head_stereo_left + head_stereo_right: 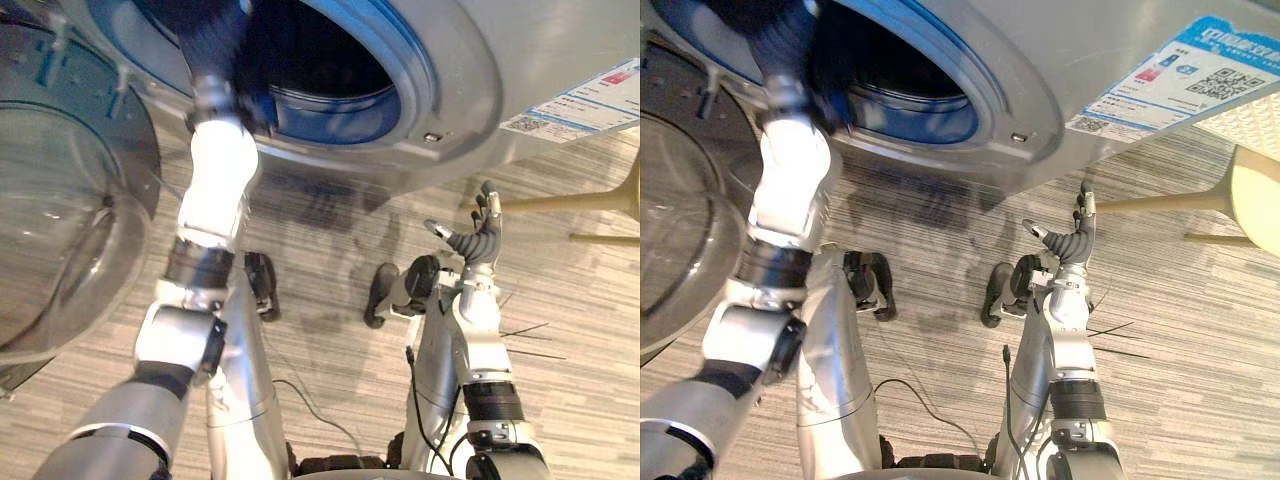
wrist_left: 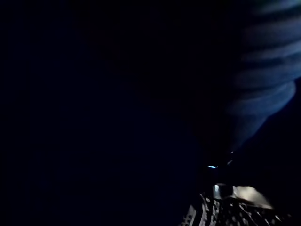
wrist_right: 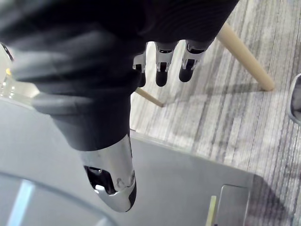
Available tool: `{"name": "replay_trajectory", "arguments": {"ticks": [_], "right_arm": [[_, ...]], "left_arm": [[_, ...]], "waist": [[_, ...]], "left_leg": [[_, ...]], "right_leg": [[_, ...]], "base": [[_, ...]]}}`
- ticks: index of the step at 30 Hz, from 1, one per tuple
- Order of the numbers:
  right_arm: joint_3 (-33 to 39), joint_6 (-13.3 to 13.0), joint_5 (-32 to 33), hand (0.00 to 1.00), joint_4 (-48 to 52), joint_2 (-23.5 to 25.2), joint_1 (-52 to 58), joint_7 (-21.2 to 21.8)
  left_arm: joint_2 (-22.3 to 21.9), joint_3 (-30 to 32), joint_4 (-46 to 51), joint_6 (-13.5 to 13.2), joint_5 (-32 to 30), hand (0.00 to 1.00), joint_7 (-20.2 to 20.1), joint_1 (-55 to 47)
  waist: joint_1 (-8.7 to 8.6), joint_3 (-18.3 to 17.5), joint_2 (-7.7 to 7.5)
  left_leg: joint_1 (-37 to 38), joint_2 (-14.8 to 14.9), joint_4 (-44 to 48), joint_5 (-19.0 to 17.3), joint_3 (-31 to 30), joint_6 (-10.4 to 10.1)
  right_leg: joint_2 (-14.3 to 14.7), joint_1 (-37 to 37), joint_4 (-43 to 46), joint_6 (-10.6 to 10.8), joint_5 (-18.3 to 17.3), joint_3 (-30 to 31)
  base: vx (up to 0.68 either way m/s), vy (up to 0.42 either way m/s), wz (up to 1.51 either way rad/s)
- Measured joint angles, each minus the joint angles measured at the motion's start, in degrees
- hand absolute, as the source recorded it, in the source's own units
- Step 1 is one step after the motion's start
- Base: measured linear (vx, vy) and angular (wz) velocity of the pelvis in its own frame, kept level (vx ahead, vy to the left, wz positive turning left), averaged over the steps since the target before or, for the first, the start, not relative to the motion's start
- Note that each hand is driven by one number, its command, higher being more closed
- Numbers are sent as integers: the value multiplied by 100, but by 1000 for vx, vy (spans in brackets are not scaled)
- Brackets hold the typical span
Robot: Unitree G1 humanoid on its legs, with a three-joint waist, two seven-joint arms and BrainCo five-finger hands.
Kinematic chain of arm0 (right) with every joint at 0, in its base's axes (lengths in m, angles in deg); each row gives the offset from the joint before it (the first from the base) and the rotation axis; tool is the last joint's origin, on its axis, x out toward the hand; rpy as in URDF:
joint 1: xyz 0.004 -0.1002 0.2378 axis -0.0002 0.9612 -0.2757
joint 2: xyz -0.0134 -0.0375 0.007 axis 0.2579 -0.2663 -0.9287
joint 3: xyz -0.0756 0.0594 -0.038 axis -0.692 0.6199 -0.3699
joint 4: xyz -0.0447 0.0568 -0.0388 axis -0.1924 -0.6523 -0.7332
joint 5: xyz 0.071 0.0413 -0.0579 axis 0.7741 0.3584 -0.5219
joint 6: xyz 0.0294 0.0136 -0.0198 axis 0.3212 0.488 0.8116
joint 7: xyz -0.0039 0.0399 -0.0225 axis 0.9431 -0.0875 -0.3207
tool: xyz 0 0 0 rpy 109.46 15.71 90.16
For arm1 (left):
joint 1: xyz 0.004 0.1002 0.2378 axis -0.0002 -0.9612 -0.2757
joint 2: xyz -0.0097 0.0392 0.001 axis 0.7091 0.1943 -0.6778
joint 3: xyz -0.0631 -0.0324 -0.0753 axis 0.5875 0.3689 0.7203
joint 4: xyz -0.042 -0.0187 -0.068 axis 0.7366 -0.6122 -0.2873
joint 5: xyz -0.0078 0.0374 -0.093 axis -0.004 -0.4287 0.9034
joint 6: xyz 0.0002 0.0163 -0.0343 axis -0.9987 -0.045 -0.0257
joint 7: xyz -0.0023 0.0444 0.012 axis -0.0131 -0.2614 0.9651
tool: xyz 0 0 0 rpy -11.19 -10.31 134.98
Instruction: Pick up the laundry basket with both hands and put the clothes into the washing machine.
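Your left hand [image 1: 215,45] is up inside the washing machine [image 1: 470,60], past the blue ring [image 1: 330,110] of the round opening, with only its dark ribbed cover catching light. From the head you cannot tell how that hand is set or whether it has anything. Its own wrist camera gives you near blackness in there, with a ribbed, bluish-lit shape [image 2: 268,61] on one side and a patch of perforated metal [image 2: 221,214] at the edge. What lies in the drum [image 1: 310,50] is too dark to tell.

The machine leans over you, smooth grey, with a printed sticker [image 1: 1185,75] on its face. Its domed clear door [image 1: 60,200] hangs open on your left side.

Your right hand [image 1: 478,238] is out in the open air below the machine's front and well apart from the left. Its fingers [image 3: 161,70] are straight and spread, the thumb [image 3: 113,183] is out to the side, and it holds nothing. That wrist view looks along the silver, dark-tipped fingers to pale round wooden legs [image 3: 244,56] on the streaked grey floor [image 1: 580,330]. The head views show the same legs off to your right.
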Motion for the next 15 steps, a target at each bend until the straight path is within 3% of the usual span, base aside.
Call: {"name": "replay_trajectory", "arguments": {"ticks": [3, 4, 8, 10, 15], "right_arm": [[-13, -86, -2, 0, 115, 94, 0, 4], [-15, -111, 0, 0, 132, 109, 0, 7], [-71, -199, 26, 0, 222, 98, 9, 46], [-126, -208, 32, 0, 262, 80, 12, 154], [-159, -212, 122, 0, 315, 32, 42, 276]], "left_arm": [[137, -191, -285, 131, -437, 100, 9, 593], [181, -248, -428, 160, -567, 0, 0, 782], [362, -472, -1014, 420, -1325, 0, -104, 1467], [466, -594, -1339, 582, -1991, 0, -382, 1692], [516, -873, -1908, 772, -2956, 0, -968, 1750]], "waist": [[-94, 8, -59], [-106, 20, -85], [-124, 38, -123], [-149, 36, -126], [-154, 31, -135]], "left_leg": [[-122, 2, 56, -1, -15, -1], [-134, 3, 71, -1, -15, -1], [-223, 5, 73, -3, -25, -2], [-268, 5, 62, -4, -19, -2], [-305, 6, 60, -21, 8, 16]], "right_leg": [[3, -103, 33, -16, 2, 1], [4, -121, 49, -17, 2, 6], [1, -200, 49, -18, 0, -11], [1, -232, 24, -18, 1, -14], [-1, -270, -1, -18, 1, 3]], "base": [[23, -12, -1], [0, 0, 0], [24, -15, 0], [42, -7, -1], [49, 3, -1]]}}
